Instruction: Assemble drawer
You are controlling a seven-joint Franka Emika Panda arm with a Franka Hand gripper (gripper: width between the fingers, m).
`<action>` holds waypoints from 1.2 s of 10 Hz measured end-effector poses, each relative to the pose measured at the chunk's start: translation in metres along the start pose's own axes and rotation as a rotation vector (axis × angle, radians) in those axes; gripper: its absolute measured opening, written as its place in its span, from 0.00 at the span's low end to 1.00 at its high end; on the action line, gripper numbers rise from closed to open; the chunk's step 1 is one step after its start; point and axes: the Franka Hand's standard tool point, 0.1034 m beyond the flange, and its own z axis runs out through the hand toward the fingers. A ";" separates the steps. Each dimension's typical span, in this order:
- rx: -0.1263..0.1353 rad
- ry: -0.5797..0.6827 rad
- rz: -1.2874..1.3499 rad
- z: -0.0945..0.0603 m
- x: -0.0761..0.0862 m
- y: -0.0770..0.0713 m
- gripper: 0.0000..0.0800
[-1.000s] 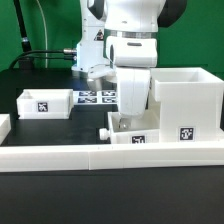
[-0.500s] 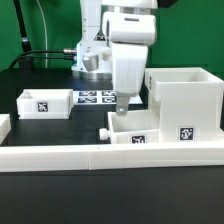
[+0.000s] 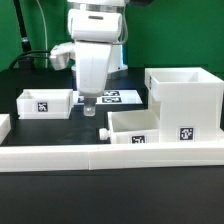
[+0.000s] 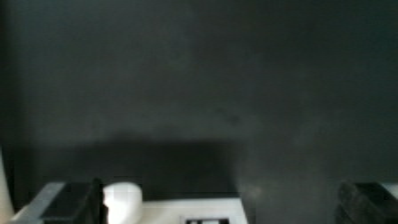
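- End effector (image 3: 88, 107) spread, empty, low over bench (image 3: 100, 195) btwn the trays.
- Knobbed tray (image 3: 135, 127) near side, beside casing (image 3: 185, 100); other tray (image 3: 45, 103) at exterior view's left.
- Risk: off-centre approach, finger clips knob (image 3: 103, 133), skews tray.

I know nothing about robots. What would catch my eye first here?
The big white robot arm hangs over the black table, its gripper low between the knobbed tray and the second tray at the exterior view's left. At that view's right stands the large cubic casing, close beside the knobbed tray. All three carry black-and-white square tags.
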 end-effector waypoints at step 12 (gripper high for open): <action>0.046 0.243 -0.049 0.040 -0.005 -0.006 0.81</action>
